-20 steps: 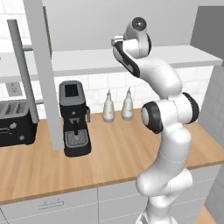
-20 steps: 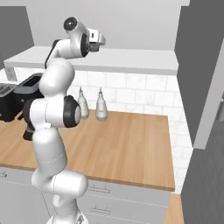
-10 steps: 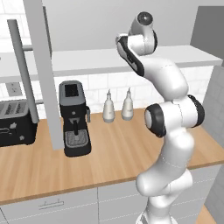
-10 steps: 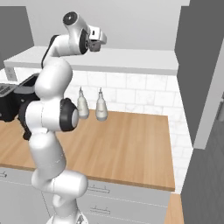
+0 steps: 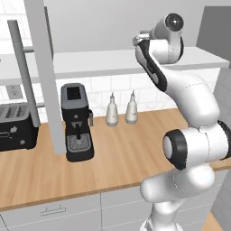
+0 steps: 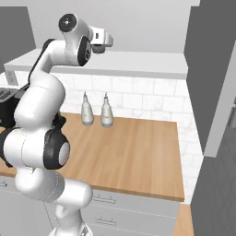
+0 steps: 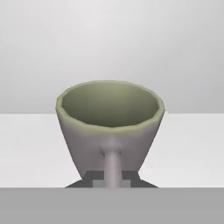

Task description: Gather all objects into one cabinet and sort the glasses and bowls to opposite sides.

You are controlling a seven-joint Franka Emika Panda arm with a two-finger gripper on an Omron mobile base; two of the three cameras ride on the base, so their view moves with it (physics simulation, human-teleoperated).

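arm raised high, gripper [image 7: 112, 178] level with the white shelf [image 6: 138, 63] that runs above the tiled wall. in the hand view a greyish cup with an olive-green inside [image 7: 110, 127] is held upright just ahead of the gripper, its handle pointing back between the dark fingertips [image 7: 94, 177], which are closed on that handle. well below the shelf, two white bottles [image 5: 121, 109] stand side by side on the wooden counter [image 5: 113, 153], with a black coffee machine [image 5: 76, 122] beside them.

- A greyish cup [image 7: 110, 127] with a green-tinted inside is seen at centre, upright.
- Its handle [image 7: 112, 168], at 6 o'clock, is clamped between the dark fingertips [image 7: 92, 177].
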